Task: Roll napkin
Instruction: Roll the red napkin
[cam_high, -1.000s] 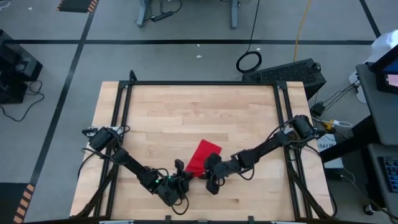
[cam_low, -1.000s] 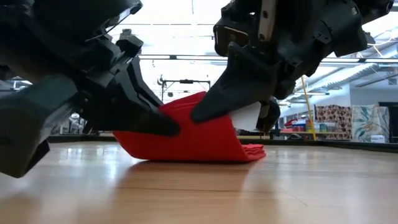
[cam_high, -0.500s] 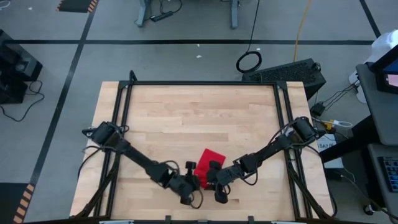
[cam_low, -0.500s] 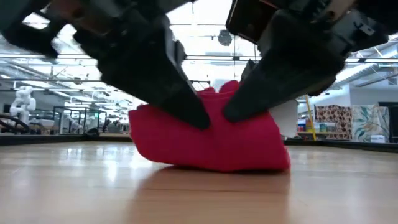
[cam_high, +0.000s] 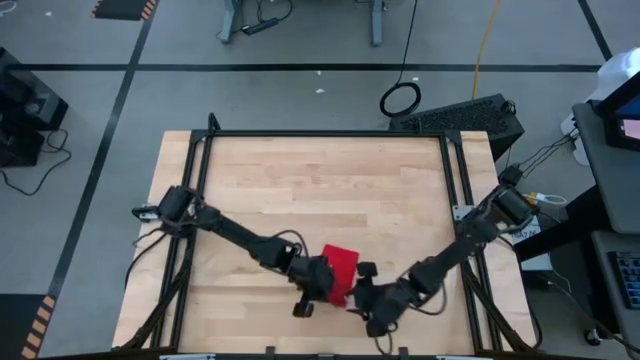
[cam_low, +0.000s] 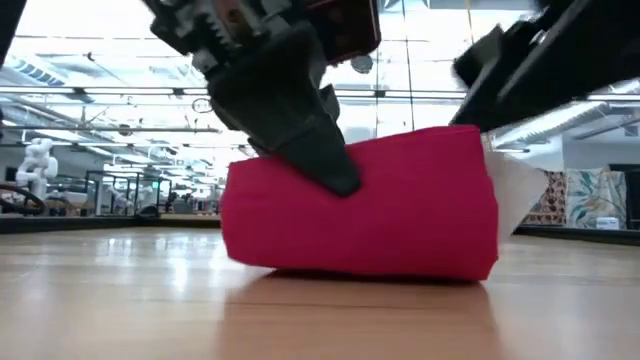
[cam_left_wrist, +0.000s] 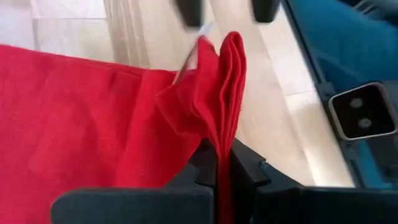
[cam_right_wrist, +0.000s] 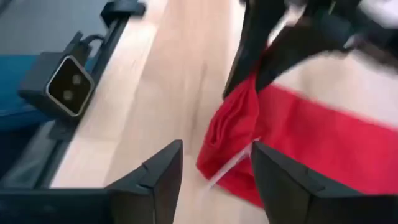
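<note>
The red napkin (cam_high: 340, 268) lies as a thick folded bundle (cam_low: 360, 215) near the table's front edge, its underside on the wood. A white tag (cam_low: 515, 190) sticks out at its right end. My left gripper (cam_high: 324, 285) is at the bundle's near left side, shut on a fold of it (cam_left_wrist: 219, 163). My right gripper (cam_high: 362, 292) is just to the right of the bundle. It is open (cam_right_wrist: 214, 168), with the napkin's end ahead of its fingers and nothing between them. My left gripper pinches a raised fold of the napkin (cam_left_wrist: 225, 118) between its two fingers, several layers together. The fingers (cam_low: 335, 170) come slanting down from above and from the table's left. The fold stands up from the bundle, whose underside stays on the table.
The wooden table (cam_high: 300, 180) has a black rail frame (cam_high: 325, 133) round it. A small camera block (cam_right_wrist: 68, 84) sits at the near edge close to the grippers. The far half of the table is bare wood.
Both grippers have gone toward the table's near right. The napkin, already a folded bundle before, has been shifted toward the near right and turned. My right gripper has opened, let go of the napkin and drawn back from it. My left gripper has stayed shut and rolled.
</note>
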